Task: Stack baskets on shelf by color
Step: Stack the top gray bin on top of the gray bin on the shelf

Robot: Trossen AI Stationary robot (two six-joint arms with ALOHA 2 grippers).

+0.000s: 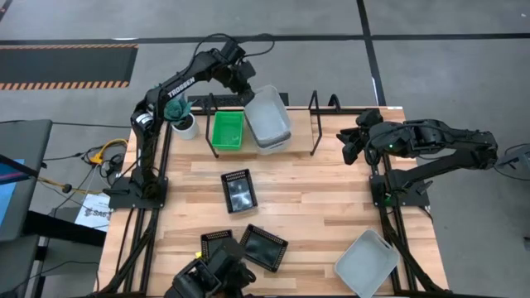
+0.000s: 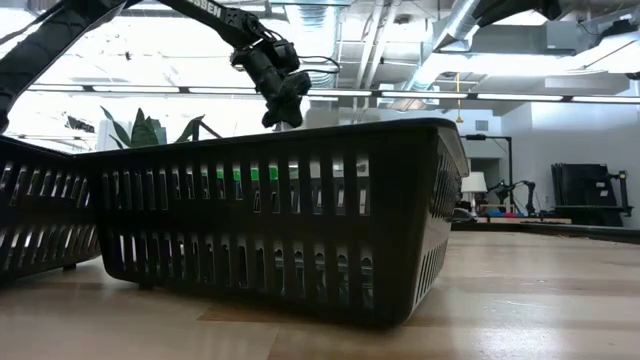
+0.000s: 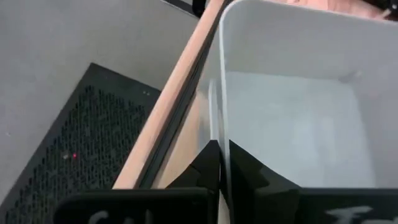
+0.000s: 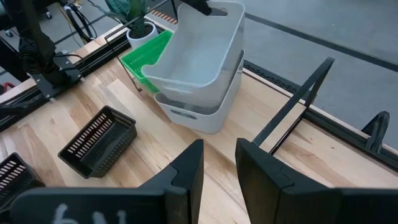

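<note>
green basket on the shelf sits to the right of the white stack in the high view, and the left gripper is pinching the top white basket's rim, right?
Not quite. In the high view the green basket sits to the left of the white stack, not the right. The rest holds: the left gripper is closed on the rim of the top white basket, which rests tilted in the lower white basket on the shelf.

Bright, even overhead light; ceiling strips glare, near black basket blurred.
</note>
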